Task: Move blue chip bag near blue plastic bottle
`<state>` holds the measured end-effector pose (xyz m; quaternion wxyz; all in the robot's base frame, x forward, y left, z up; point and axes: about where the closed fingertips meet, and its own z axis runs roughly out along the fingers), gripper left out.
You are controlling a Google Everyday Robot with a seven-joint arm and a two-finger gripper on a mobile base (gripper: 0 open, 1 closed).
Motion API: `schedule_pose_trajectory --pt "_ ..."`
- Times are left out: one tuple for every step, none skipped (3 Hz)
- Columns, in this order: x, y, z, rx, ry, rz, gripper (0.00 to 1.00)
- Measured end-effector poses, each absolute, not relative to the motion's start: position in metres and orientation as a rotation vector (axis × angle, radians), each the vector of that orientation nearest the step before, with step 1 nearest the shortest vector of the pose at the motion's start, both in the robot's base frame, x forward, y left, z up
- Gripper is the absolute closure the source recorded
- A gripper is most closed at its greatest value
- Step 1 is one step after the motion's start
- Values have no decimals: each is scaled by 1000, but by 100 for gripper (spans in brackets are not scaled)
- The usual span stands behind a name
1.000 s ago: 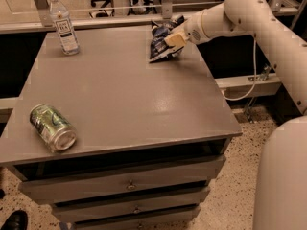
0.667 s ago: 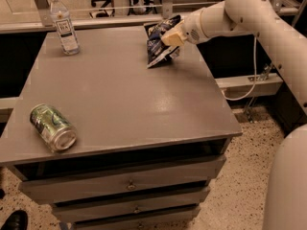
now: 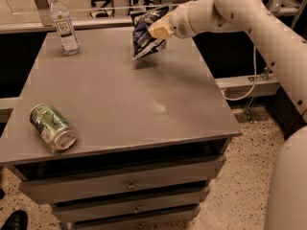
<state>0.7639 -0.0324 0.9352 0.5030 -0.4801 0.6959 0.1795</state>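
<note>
- Grey tabletop (image 3: pixel 120 104) over a stack of drawers (image 3: pixel 129 183), with chair legs and a rail behind. The jaws hang above its far edge, at the end of the white arm (image 3: pixel 230 8) reaching in from the right.
- The jaws are closed on the blue chip bag (image 3: pixel 146 35), pinching its upper part. The bag dangles tilted below and to the left of them, and its shadow suggests it is clear of the tabletop.
- The blue plastic bottle (image 3: pixel 64 25) stands upright well to the left of the jaws. The green can (image 3: pixel 53 128) lies on its side far below and left of them, out of the way.
- Slip: the foil is wrinkly and slick. How much of it sits between the jaws is hard to see, but it looks like a shallow pinch, so a quick sideways swing could pull it free short of the bottle.
- Knock: the bag hangs on the bottle side of the jaws, so it would arrive first. A late stop could topple the light, tall bottle.
- Drag: if the jaws sink while crossing, the bag's low tip could catch the tabletop and twist in the grip.
- Release: if dropped from too high, the bag may slide away or go over the far edge just behind the jaws.
</note>
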Motion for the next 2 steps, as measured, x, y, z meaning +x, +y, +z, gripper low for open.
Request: schedule_pose_trajectory --pt "776 8 948 -1134 1655 485 100" --pt "776 37 951 -1119 1667 549 100"
